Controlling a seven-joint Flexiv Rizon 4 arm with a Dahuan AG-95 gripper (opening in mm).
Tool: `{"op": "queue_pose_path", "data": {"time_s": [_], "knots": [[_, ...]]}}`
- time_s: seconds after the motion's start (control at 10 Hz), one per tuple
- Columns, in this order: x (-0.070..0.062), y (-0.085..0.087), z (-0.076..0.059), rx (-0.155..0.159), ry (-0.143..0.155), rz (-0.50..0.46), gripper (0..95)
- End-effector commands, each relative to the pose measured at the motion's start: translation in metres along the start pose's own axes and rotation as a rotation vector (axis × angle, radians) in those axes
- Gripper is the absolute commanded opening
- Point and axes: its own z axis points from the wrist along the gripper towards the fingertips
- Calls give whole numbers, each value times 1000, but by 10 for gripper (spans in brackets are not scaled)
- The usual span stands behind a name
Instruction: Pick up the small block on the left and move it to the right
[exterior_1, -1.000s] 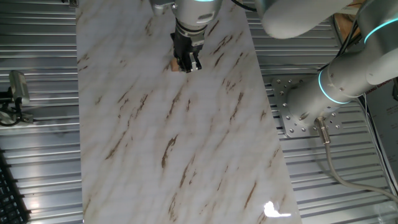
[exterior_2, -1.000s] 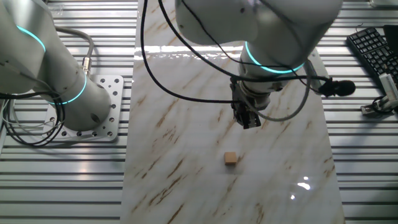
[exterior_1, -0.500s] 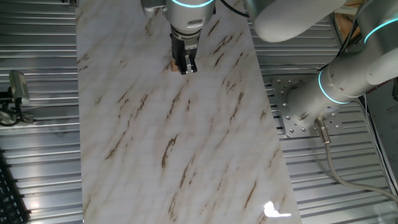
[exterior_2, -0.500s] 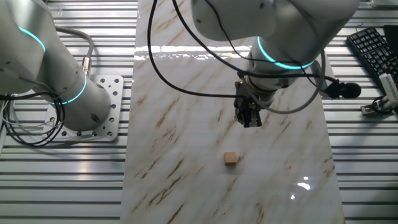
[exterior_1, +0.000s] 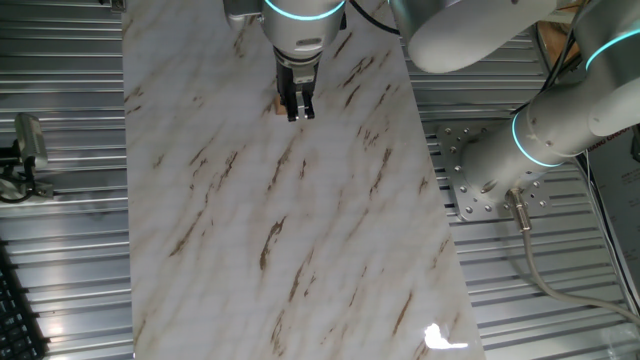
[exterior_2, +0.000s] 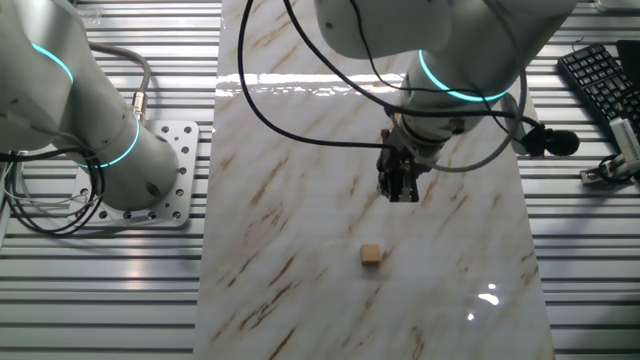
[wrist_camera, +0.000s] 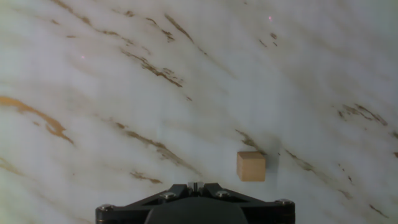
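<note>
Counter (exterior_2: 300, 130): smooth white surface with brown marble-like streaks, glossy; bright glare bands and spots show in both fixed views.
Block (exterior_2: 371, 254): light brown, looks like plain wood, matt, flat even faces (wrist_camera: 251, 166).
Fingers (exterior_2: 404, 190): black, dull finish, look like hard plastic or coated metal; which one cannot be told.
Arm (exterior_2: 60, 100): smooth white shells, slight satin sheen, with glowing teal rings at the joints.
Base plate (exterior_2: 175, 170): bare grey metal, matt, dotted with holes.
Floor (exterior_2: 100, 290): ribbed silver metal slats, shiny.
Cables (exterior_2: 290, 120): some black, some grey, smooth rubbery look.
</note>
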Motion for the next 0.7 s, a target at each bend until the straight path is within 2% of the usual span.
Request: {"op": "queue_pose_path", "data": {"time_s": [0.1, 0.7], "knots": [[2, 0, 0, -2, -2, 5, 0], [2, 0, 0, 5, -3, 12, 0]]}}
